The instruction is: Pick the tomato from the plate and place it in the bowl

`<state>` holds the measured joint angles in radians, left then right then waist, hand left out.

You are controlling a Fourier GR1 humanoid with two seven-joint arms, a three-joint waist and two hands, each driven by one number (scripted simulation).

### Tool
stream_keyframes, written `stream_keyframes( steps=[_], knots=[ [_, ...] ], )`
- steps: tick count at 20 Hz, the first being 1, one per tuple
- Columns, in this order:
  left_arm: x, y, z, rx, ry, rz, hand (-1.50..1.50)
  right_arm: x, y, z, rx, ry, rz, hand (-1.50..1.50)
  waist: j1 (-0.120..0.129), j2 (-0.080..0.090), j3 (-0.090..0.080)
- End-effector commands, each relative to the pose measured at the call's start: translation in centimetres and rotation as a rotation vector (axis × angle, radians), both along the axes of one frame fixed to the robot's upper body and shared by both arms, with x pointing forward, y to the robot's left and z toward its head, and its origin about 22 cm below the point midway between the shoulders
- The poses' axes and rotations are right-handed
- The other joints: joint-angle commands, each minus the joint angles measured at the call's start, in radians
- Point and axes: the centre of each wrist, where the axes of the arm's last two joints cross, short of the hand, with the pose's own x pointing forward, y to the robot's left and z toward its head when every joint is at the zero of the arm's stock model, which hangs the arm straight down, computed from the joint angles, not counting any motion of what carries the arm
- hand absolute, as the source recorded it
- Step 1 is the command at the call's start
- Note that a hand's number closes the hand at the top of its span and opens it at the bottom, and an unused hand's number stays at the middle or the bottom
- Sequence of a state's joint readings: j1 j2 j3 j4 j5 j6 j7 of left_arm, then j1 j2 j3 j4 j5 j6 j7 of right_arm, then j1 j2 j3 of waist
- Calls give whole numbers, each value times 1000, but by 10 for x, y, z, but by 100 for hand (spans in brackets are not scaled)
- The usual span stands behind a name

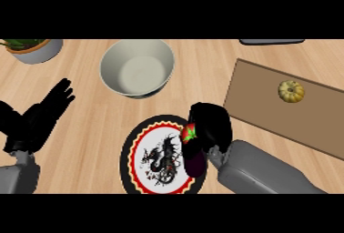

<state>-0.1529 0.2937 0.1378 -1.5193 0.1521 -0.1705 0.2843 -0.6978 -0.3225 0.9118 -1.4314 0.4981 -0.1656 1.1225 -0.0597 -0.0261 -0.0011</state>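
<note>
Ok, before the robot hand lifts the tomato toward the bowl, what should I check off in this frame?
1. Right robot hand curled round the tomato: ok.
2. Tomato off the plate: cannot tell, the hand hides most of it.
3. Bowl upright with nothing in it: ok.
4. Path from plate to bowl free of other things: ok.
5. Left robot hand open, resting away at the left: ok.
</note>
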Motion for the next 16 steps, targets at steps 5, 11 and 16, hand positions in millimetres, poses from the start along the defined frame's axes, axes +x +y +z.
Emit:
stream_keyframes(
  steps=[5, 11, 16],
  knots=[
    [-4, 9, 0, 21, 5, 2, 0, -36, 1, 91, -61, -118, -111, 150, 10, -2, -3],
    [3, -1, 0, 10, 5, -9, 0, -34, 11, 138, -96, -194, -56, 150, 16, -1, -6],
    [7, -14, -2, 11, -9, -42, 0, -28, 33, 172, 55, -226, -51, 150, 32, 8, -4]
  ],
)
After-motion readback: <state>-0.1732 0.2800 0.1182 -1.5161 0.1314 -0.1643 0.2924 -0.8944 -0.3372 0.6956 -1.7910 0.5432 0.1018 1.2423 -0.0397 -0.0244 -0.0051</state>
